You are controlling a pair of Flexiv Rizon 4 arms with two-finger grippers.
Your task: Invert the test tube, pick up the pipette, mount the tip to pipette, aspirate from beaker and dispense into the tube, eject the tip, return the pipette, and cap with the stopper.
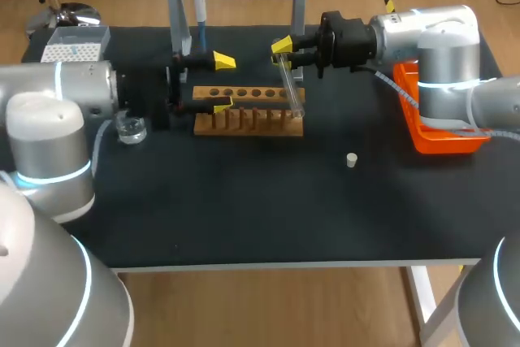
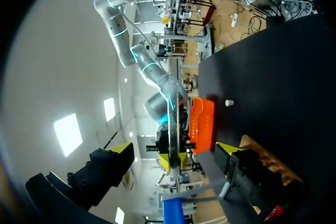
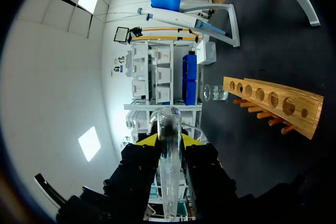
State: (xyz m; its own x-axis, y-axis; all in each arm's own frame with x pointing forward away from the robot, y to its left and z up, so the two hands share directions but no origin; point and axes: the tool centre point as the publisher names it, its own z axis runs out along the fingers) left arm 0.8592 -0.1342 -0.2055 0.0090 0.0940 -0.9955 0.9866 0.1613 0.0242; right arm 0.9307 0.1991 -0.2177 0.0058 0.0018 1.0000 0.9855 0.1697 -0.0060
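The clear glass test tube (image 1: 291,85) is gripped near one end in the right claw (image 1: 281,52), slanting down over the right end of the wooden rack (image 1: 244,123). The pale stopper (image 1: 351,160) lies on the worktop (image 1: 268,209) at the rack's 4 o'clock. The glass beaker (image 1: 130,129), perhaps holding liquid, stands at its 9. The pipette (image 1: 197,2) hangs upright at 11.

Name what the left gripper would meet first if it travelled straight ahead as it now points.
Probably the test tube held by the right gripper, straight ahead; depth is uncertain.
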